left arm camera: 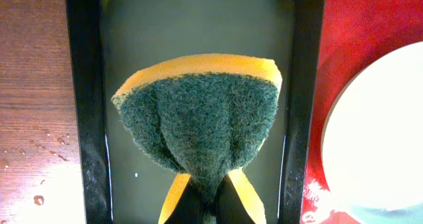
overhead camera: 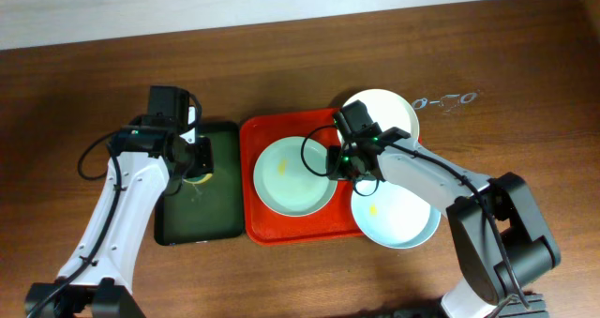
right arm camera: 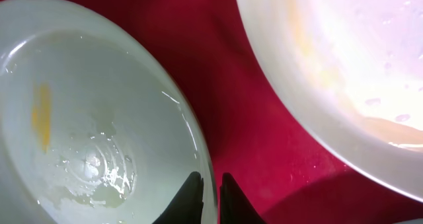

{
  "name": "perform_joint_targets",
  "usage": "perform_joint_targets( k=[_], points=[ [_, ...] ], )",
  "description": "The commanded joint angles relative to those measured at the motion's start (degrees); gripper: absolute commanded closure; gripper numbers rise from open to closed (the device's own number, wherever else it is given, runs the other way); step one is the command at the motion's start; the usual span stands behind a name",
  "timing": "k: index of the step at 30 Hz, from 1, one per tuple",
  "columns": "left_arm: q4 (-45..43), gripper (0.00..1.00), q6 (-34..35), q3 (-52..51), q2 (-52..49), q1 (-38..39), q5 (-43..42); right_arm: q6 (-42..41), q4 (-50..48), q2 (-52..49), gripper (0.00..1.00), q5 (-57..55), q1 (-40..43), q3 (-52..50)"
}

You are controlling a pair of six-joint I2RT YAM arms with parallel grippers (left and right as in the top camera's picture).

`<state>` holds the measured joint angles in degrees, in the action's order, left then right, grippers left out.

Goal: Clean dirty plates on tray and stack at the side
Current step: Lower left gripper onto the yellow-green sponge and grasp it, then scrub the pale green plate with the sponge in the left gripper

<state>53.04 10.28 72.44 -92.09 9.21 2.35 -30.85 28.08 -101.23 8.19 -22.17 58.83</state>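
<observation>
Three pale plates sit around the red tray (overhead camera: 272, 132). One plate (overhead camera: 289, 175) with a yellow smear lies in the tray's middle. A second plate (overhead camera: 386, 112) overlaps the back right corner and a third (overhead camera: 401, 217) overlaps the front right. My right gripper (overhead camera: 334, 162) is shut on the middle plate's right rim, one finger inside and one outside (right arm camera: 210, 196). That plate (right arm camera: 99, 118) is wet, with a yellow smear. My left gripper (overhead camera: 199, 164) is shut on a green and yellow sponge (left arm camera: 198, 112) over the dark green tray.
The dark green tray (overhead camera: 192, 215) lies left of the red tray, its edge touching it, and holds a film of water (left arm camera: 198, 26). A thin pale thing with a loop at each end lies on the table at the back right (overhead camera: 448, 100). Bare wood lies around both trays.
</observation>
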Motion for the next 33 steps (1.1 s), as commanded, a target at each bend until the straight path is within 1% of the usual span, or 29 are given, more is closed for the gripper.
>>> perform_joint_targets(
  k=[1, 9, 11, 21, 23, 27, 33],
  points=[
    [-0.52, 1.0, -0.74, -0.04, 0.28, 0.02, -0.42, 0.39, -0.48, -0.42, 0.88, -1.38, -0.33, 0.22],
    [-1.57, 1.0, -0.74, -0.04, 0.28, 0.02, -0.42, 0.39, -0.48, -0.42, 0.87, -1.36, -0.37, -0.24],
    [-1.7, 1.0, -0.74, -0.04, 0.28, 0.02, -0.42, 0.39, -0.76, -0.42, 0.91, -1.38, -0.37, -0.52],
    [-2.03, 1.0, -0.74, -0.09, 0.28, 0.02, -0.42, 0.42, -1.88, -0.42, 0.92, -1.4, -0.37, -1.46],
    [-2.01, 1.0, -0.72, -0.09, 0.28, 0.02, -0.42, 0.39, -2.62, -0.42, 0.96, -1.38, -0.37, -2.16],
    [-2.21, 1.0, 0.2, -0.09, 0.28, 0.02, -0.39, 0.37, -2.6, -0.42, 0.96, -1.07, -0.37, -2.16],
    [0.09, 1.0, 0.81, 4.35, -0.33, 0.0, 1.11, -4.26, -1.27, -0.42, 0.96, 1.68, -0.37, -2.16]
  ],
)
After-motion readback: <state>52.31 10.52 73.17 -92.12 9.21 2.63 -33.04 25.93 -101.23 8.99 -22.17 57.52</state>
